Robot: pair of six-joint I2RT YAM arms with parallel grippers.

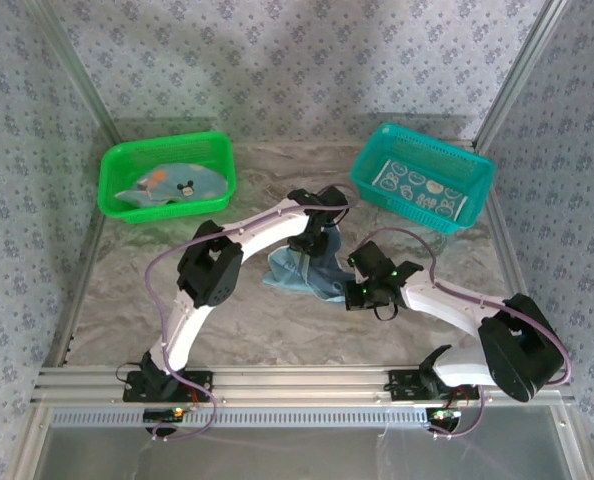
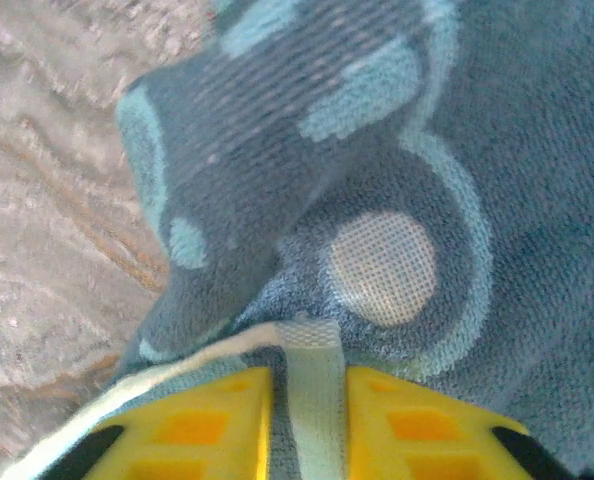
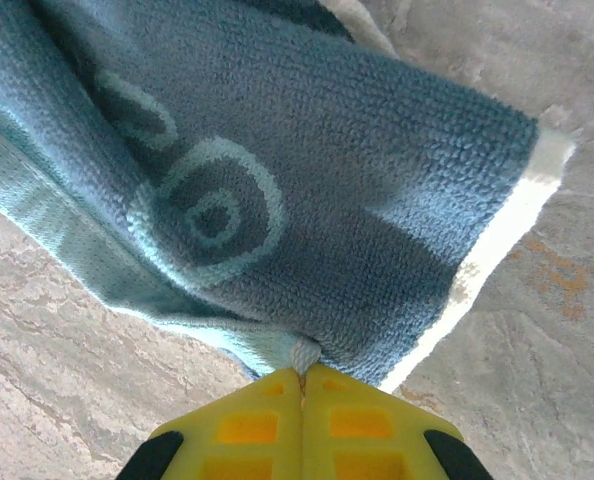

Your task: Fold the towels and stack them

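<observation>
A blue towel (image 1: 302, 275) with pale rings lies crumpled at the middle of the table, between my two grippers. My left gripper (image 1: 312, 250) stands over its far side. In the left wrist view the towel (image 2: 397, 150) hangs ahead of that gripper (image 2: 309, 375), whose yellow fingers (image 2: 197, 420) are closing on the pale hem strip. My right gripper (image 1: 355, 290) is at the towel's near right corner. In the right wrist view the towel (image 3: 307, 170) drapes ahead, and the right gripper (image 3: 302, 372) is shut on a small nub of its edge.
A green basket (image 1: 162, 148) at the back left holds a printed towel (image 1: 172, 185). A teal basket (image 1: 422, 140) at the back right holds a flat folded towel (image 1: 422, 190). Bare marbled table (image 1: 227, 320) lies in front of the held towel; patterned walls stand around.
</observation>
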